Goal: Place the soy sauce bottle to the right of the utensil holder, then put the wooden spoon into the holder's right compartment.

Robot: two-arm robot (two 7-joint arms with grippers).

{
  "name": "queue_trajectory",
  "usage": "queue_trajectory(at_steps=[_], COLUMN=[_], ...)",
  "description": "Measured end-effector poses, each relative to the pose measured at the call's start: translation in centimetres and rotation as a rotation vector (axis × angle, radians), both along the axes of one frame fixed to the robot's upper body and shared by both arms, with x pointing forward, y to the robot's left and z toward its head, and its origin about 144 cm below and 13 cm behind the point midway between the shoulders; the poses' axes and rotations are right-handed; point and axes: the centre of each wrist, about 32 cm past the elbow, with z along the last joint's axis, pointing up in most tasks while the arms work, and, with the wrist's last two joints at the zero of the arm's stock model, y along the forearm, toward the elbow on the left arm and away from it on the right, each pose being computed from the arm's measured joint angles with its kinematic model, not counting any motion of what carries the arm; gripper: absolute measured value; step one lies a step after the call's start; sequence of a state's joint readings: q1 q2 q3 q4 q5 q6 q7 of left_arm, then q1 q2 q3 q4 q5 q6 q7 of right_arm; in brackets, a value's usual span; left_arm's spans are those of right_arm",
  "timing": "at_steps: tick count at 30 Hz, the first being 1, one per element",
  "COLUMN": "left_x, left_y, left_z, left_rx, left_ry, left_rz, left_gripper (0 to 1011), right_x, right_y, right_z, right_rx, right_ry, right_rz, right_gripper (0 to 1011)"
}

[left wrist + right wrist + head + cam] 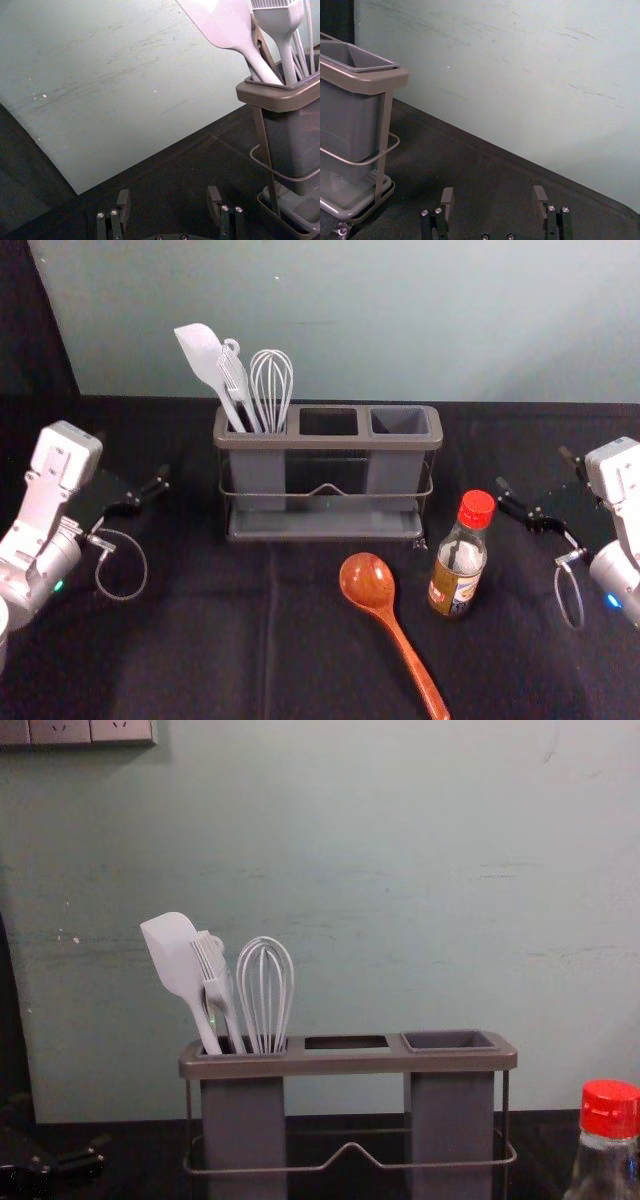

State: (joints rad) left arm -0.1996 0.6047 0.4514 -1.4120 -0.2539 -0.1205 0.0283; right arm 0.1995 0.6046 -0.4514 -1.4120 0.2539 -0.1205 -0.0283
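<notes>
The soy sauce bottle [458,575] stands upright on the desk [200,650], near the utensil holder's [330,442] front right corner—the wooden spoon [368,582] lies just beside it. Left gripper [133,458] left of the holder, right gripper [533,468] beyond the bottle—both with jaws spread.

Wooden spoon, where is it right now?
In the head view, the wooden spoon lies on the table in front of the holder, its round end left of the sauce bottle.
</notes>
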Motion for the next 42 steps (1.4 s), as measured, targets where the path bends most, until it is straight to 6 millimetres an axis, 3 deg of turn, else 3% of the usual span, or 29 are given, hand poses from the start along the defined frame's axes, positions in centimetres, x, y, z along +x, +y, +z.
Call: queue_trajectory(at_steps=[42], left_x=[0.0], left_y=[0.0], left_z=[0.0], left_rx=[0.0], left_ry=[0.0], left_rz=[0.0], left_gripper=[1005], right_x=[0.0], right_y=[0.0], right_z=[0.0], right_rx=[0.0], right_ry=[0.0], right_rz=[0.0], right_gripper=[1002])
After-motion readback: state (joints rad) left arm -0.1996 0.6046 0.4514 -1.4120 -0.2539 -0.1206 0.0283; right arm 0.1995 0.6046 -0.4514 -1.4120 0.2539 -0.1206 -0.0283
